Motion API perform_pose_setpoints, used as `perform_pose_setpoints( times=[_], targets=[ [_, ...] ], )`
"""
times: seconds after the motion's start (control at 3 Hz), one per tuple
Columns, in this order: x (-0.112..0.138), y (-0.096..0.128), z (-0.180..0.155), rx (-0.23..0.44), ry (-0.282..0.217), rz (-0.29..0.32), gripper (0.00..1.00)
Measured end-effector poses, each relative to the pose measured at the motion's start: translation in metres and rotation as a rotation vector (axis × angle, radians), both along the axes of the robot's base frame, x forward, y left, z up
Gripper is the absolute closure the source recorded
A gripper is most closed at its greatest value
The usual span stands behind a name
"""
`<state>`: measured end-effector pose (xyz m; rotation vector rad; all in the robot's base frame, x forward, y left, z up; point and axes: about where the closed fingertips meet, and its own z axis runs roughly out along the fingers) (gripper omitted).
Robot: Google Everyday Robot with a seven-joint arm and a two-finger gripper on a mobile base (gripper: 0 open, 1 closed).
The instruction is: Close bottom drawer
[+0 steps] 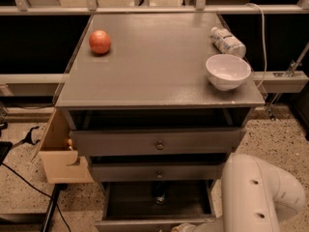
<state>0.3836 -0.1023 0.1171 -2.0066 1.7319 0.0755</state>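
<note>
The bottom drawer (pixel 145 223) of the grey cabinet stands pulled out toward me. Its dark interior (pixel 188 199) is exposed and a small dark object (pixel 159 192) lies inside. Only the top edge of its grey front shows at the lower frame edge, and its knob is out of view. My white arm (pixel 260 197) reaches in from the lower right. My gripper (pixel 181 227) is at the drawer's front edge, mostly cut off by the frame.
The middle drawer (pixel 157 172) and the top drawer (pixel 157 143) above it are slightly open. On the cabinet top (pixel 154 76) sit a red fruit (pixel 100 41), a white bowl (pixel 228 71) and a lying plastic bottle (pixel 227 41). A cardboard box (pixel 60 153) and cables (pixel 24 178) are at the left.
</note>
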Motion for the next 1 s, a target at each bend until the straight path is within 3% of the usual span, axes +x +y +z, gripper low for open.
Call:
perform_pose_setpoints(
  times=[0.67, 1.0],
  targets=[
    [0.0038, -0.0055, 0.0023, 0.094, -0.025, 0.000, 1.00],
    [0.0038, -0.0055, 0.0023, 0.094, -0.025, 0.000, 1.00]
  ],
)
